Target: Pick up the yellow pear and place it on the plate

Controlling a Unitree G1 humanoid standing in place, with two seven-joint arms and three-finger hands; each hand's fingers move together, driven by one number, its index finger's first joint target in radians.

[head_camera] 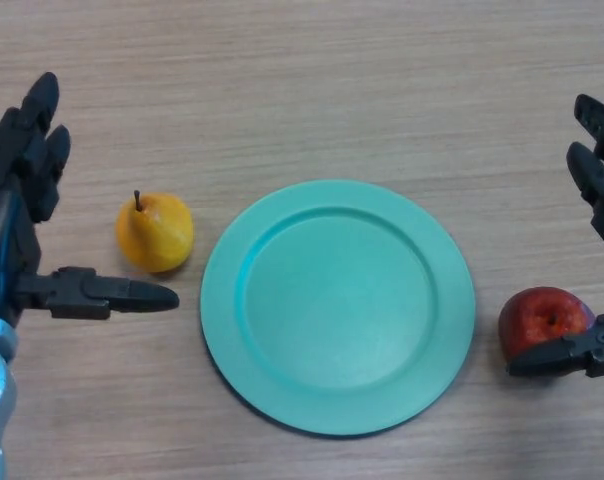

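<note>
Between the spread fingers [30, 135] and thumb of the left hand [22, 230] the pear [155, 233] is framed — upright, untouched, just beside the plate [338, 306]. The approach is judged unfinished; lowering to the fruit is called for next. The right hand [592, 250] is held open by an apple [542, 320] — on a bare wood-grain worktop [312, 80].

Black left robot hand [22, 200], silver forearm, black right robot hand [597, 190]
</note>
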